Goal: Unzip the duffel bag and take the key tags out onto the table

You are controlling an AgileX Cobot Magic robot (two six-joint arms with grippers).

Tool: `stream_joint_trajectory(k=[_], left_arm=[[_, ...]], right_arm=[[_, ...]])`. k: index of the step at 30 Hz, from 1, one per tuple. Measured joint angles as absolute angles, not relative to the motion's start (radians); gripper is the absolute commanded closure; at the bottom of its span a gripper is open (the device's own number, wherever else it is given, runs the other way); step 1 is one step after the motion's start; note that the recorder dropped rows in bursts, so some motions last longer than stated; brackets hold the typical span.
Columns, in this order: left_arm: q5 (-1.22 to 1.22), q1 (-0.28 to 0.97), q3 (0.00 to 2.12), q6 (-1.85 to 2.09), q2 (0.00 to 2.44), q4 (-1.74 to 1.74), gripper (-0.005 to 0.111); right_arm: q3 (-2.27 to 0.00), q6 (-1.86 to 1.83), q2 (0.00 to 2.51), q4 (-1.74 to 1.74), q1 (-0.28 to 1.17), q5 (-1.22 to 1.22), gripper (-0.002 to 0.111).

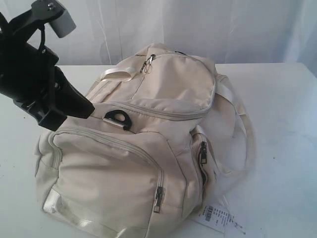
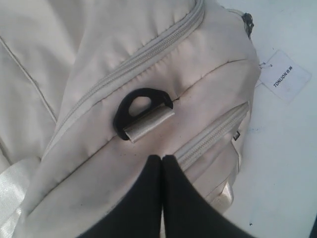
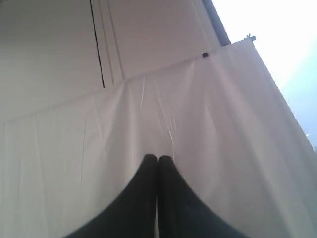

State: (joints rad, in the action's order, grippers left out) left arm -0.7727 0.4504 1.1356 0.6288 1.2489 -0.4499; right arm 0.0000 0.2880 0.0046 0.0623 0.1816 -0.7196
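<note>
Occupying the middle of the white desk (image 1: 282,114), the cream duffel bag (image 1: 148,153) faces you with every zip that shows drawn closed: a long curved zip crosses the upper panel, a front pocket zip ends in a metal puller (image 1: 158,197) at the lower corner, and a short end pocket zip (image 1: 203,153) runs down the right end. A pair of metal pullers (image 1: 147,63) sits at the bag's top, and a cream webbing strap (image 1: 240,111) loops along its right side. Your left end effector (image 2: 162,158) hangs over the left part of the bag's top. Its two black fingers are pressed together with nothing between them. The tips lie just beside the dark D-ring (image 2: 141,111) and its webbing loop; whether they touch the fabric cannot be told. Your right end effector (image 3: 158,158) is likewise closed and empty, and it points at a white hanging sheet (image 3: 188,114). A white paper tag (image 1: 220,218) with printed lines lies on the desk just beside the bag's near right corner, joined to it by a thin thread.
</note>
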Motion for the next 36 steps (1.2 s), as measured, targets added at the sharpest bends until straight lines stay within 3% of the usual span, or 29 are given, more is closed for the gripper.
stream_joint_trajectory(k=[7,14,18,24,36], left_arm=[[-0.773,0.45,1.136,0.611,1.249,-0.45,0.107],[-0.779,0.45,1.136,0.611,1.249,-0.45,0.107],[-0.803,0.45,1.136,0.609,1.249,-0.481,0.107],[-0.813,0.45,1.136,0.609,1.249,-0.494,0.107],[-0.821,0.45,1.136,0.607,1.249,-0.496,0.107]], right_arm=[[-0.016,0.358,0.036,0.483,0.182,-0.363,0.108],[-0.423,0.307,0.565,0.214,0.182,0.128,0.108],[-0.656,-0.013,0.835,0.351,0.232,0.347,0.108],[-0.918,-0.416,1.165,0.624,0.348,0.47,0.108],[-1.513,-0.48,1.733,0.653,0.489,0.541,0.108]])
